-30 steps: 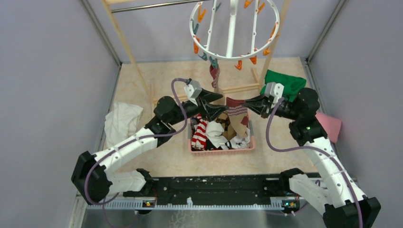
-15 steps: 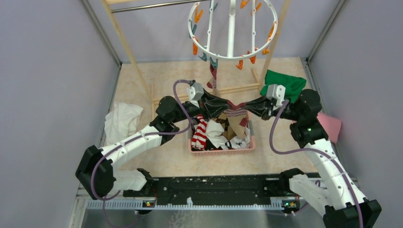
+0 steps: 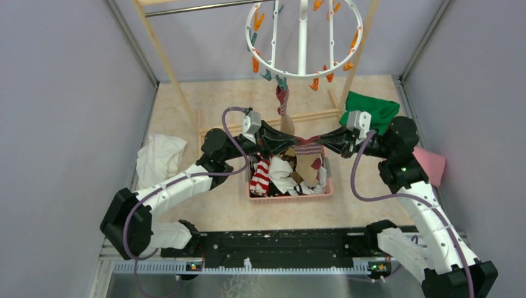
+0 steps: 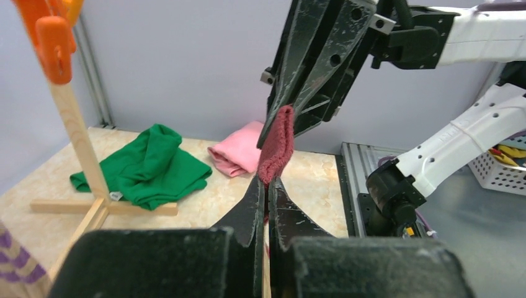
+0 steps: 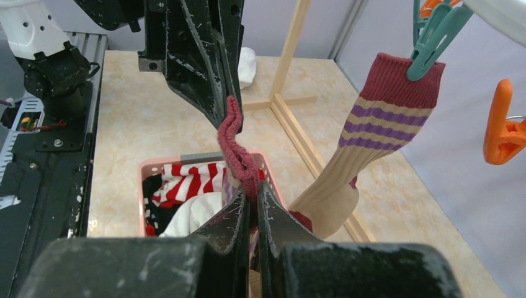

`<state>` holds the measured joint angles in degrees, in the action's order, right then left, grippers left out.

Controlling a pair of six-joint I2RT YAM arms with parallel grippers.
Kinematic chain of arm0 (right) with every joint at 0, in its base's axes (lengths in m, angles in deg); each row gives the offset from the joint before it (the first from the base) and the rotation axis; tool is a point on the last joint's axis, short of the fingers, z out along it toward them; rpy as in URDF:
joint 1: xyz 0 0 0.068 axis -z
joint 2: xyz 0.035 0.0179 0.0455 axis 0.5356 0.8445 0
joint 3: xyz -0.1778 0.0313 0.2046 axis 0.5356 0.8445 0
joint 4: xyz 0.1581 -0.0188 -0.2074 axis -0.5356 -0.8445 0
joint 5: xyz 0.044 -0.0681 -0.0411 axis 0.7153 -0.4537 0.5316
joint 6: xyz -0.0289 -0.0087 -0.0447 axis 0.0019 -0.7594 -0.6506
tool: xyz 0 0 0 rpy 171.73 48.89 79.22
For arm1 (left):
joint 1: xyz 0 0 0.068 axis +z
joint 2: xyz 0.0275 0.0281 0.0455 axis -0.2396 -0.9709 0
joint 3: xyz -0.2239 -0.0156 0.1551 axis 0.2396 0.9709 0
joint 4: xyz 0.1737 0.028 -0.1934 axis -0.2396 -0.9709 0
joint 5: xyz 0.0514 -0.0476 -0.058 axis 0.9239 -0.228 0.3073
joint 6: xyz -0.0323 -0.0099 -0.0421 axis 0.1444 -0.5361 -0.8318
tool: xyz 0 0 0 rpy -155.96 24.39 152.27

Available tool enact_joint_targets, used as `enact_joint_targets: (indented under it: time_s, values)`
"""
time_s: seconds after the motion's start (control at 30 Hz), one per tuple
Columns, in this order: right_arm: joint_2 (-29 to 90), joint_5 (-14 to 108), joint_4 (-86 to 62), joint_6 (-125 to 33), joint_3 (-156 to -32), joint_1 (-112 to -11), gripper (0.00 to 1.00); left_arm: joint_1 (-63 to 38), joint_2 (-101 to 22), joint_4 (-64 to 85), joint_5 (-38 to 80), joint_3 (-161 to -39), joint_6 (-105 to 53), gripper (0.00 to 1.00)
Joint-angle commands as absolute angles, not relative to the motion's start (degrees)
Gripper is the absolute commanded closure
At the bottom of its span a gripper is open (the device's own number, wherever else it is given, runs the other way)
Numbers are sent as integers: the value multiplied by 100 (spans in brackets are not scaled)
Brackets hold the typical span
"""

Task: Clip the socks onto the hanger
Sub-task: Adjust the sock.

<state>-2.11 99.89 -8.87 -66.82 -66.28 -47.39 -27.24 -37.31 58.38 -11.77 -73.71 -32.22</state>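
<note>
Above the pink basket (image 3: 288, 197) a tan and maroon striped sock (image 3: 308, 148) hangs stretched between both grippers. My left gripper (image 3: 296, 141) is shut on one side of its maroon cuff (image 4: 278, 146). Facing it, my right gripper (image 3: 320, 139) is shut on the other side of the cuff (image 5: 236, 149). The white round hanger (image 3: 302, 43) hangs above and behind. A matching striped sock (image 5: 366, 143) dangles from one of its teal pegs (image 5: 431, 37). More socks, one of them red-and-white striped (image 3: 262, 176), lie in the basket.
The wooden rack frame (image 3: 167, 68) stands at the back, its foot bar just behind the basket. A green cloth (image 3: 372, 107) and a pink cloth (image 3: 431, 164) lie to the right. A white cloth (image 3: 160, 158) lies to the left. An orange peg (image 5: 505, 124) hangs close to the right gripper.
My left gripper shut on the sock's cuff. The right gripper kept its grip and hardly moved. The cuff now stretches between the two.
</note>
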Motion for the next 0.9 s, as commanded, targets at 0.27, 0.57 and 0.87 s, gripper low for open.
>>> enact_joint_targets:
  time_s: [0.27,0.57,0.87]
  values:
    - [-316,10049,-984,-6816,-6852,-4776,100,-2605,-3450,6835,-726,-6916,-3705,100]
    - [-320,10397,-692,-6591,-6768,-4777,94,-2613,-3771,7393,-918,-6981,-4197,100]
    - [-308,10857,85,-6118,-6555,-4776,98,-2613,-4071,7402,-966,-7269,-4351,100]
